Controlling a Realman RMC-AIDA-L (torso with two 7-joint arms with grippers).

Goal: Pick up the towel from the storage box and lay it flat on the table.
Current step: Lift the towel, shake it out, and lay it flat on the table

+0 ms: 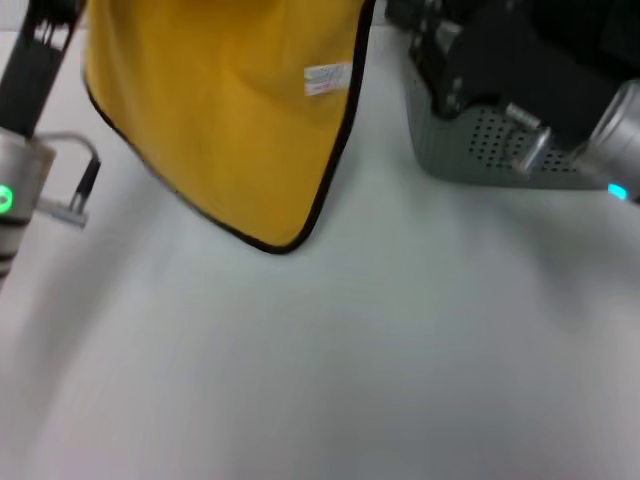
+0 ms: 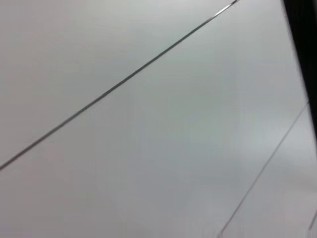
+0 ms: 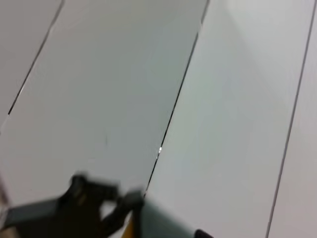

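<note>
The mustard-yellow towel (image 1: 220,110) with black trim and a white label (image 1: 327,78) hangs spread out above the white table (image 1: 330,360). Its lowest corner (image 1: 280,243) is at or just above the tabletop, and its top edge is cut off by the head view. My left arm (image 1: 35,70) reaches up along the towel's left edge, and my right arm (image 1: 500,60) crosses above the grey-green perforated storage box (image 1: 480,150) to the towel's right edge. A sliver of yellow (image 3: 128,229) shows beside a black part in the right wrist view.
The storage box stands at the back right of the table, partly covered by my right arm. The left wrist view shows only pale panels with dark seams and a black part at the right edge.
</note>
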